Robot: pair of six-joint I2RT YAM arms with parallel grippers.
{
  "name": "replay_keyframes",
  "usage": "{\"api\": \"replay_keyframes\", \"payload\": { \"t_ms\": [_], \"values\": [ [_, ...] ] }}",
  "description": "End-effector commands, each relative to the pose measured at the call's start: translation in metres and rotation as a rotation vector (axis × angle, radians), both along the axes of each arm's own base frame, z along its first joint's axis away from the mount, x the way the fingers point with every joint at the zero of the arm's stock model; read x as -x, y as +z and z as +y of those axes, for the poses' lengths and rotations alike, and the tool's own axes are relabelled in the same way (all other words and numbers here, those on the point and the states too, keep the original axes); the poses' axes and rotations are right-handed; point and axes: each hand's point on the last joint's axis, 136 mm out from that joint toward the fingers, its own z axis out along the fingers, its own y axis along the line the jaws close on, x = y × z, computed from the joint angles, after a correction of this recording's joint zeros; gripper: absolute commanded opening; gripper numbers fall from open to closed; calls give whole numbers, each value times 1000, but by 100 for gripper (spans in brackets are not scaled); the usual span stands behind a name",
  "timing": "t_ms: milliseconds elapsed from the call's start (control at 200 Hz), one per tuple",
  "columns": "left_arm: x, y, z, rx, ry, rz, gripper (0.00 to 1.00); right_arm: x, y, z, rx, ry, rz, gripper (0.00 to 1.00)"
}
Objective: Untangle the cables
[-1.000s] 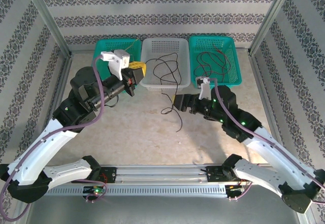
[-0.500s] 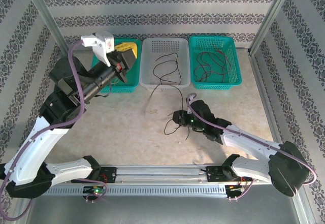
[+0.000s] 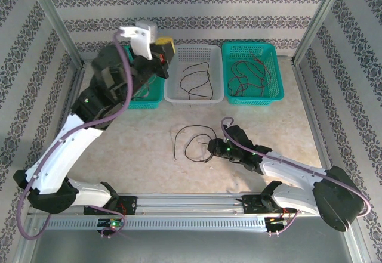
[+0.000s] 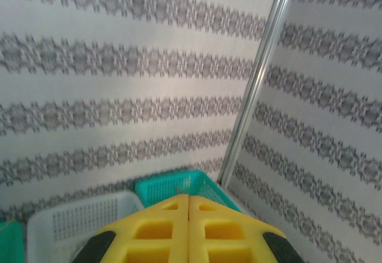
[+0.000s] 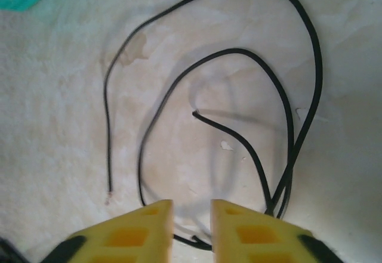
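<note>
Since a second back, your right gripper (image 3: 210, 148) is down from the basket edge and low over the table (image 3: 131, 149). The black cable (image 5: 239, 50) that was trailing out of the white basket (image 3: 192, 100) now lies flat in loose loops just left of that gripper. Your left gripper (image 4: 189, 197) has swung up and back over the baskets. Its fingers are pressed together with nothing between them, so that arm looks out of the job for now.

The right jaws have narrowed to a slim gap. One strand crosses low between the fingers, but the gap looks wider than the strand, so I wouldn't call it a grip yet.

Looks to me like this one is pulled free. Another black cable sits in the white basket, and red and black ones are in the right teal basket (image 3: 250, 101).
</note>
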Motion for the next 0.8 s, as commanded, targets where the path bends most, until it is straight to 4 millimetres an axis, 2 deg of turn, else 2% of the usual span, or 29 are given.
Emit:
{"api": "replay_keyframes", "payload": {
  "t_ms": [0, 70, 130, 210, 270, 355, 425, 530, 660, 795],
  "values": [
    [-4, -78, -14, -63, -41, 193, 21, -7, 25, 3, -4, 15, -61, 15],
    [-3, -125, -15, -83, -41, 288, 36, -7, 33, 0, 20, 22, -70, 16],
    [-2, -167, -14, -97, -30, 377, 46, -11, 38, -13, 80, -7, -68, 20],
    [1, -226, -13, -134, -15, 518, 61, -17, 37, -30, 116, -61, -33, 37],
    [5, -266, -11, -167, 1, 624, 65, -20, 35, -33, 105, -62, -2, 48],
    [11, -316, -7, -218, 27, 741, 67, -19, 27, -26, 130, -16, 24, 51],
    [10, -346, 2, -260, 76, 807, 68, -15, 17, -14, 150, 42, 60, 50],
    [7, -379, 13, -307, 126, 885, 68, -8, -1, -3, 218, 101, 113, 49],
    [4, -411, 16, -347, 142, 915, 72, -4, -20, -1, 289, 113, 147, 48],
    [-3, -446, 20, -413, 165, 964, 72, -3, -27, -1, 308, 115, 158, 48]
  ]
}}
